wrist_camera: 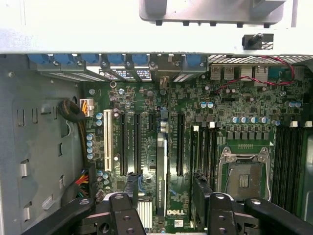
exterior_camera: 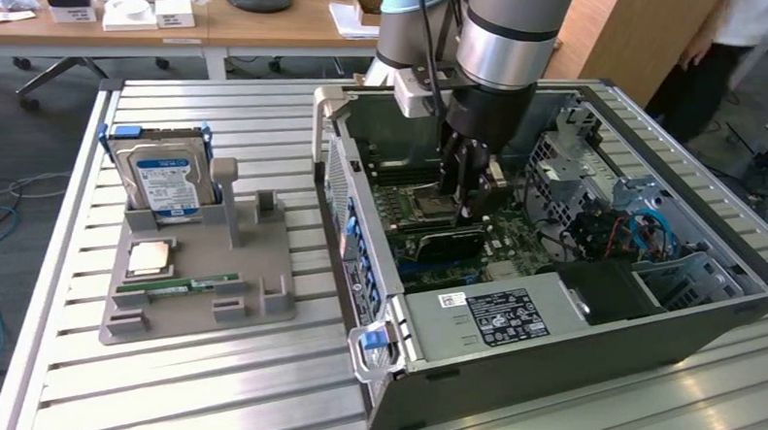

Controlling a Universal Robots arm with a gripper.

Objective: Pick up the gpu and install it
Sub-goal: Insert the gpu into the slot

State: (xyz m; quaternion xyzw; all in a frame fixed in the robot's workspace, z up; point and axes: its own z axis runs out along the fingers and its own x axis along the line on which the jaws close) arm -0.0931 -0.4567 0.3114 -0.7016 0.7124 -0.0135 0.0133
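Gripper [exterior_camera: 466, 207] is down inside the open PC case [exterior_camera: 690, 326], jaws spread wide just above the motherboard [wrist_camera: 244, 105]. The gpu [wrist_camera: 161, 176] stands on edge in its slot between the jaws, narrow gaps either side. Empty expansion slots [wrist_camera: 129, 142] beside it on one flank, RAM slots [wrist_camera: 208, 147] and CPU socket [wrist_camera: 244, 176] on the other. Drive cage [exterior_camera: 568, 160] and blue cables [exterior_camera: 643, 231] crowd the exterior view's right of the case. PSU [exterior_camera: 510, 313] blocks the near end. Outside, the slatted counter [exterior_camera: 156, 390] is open around the grey parts tray [exterior_camera: 258, 268]; the hard drive [exterior_camera: 163, 181] stands upright on it.
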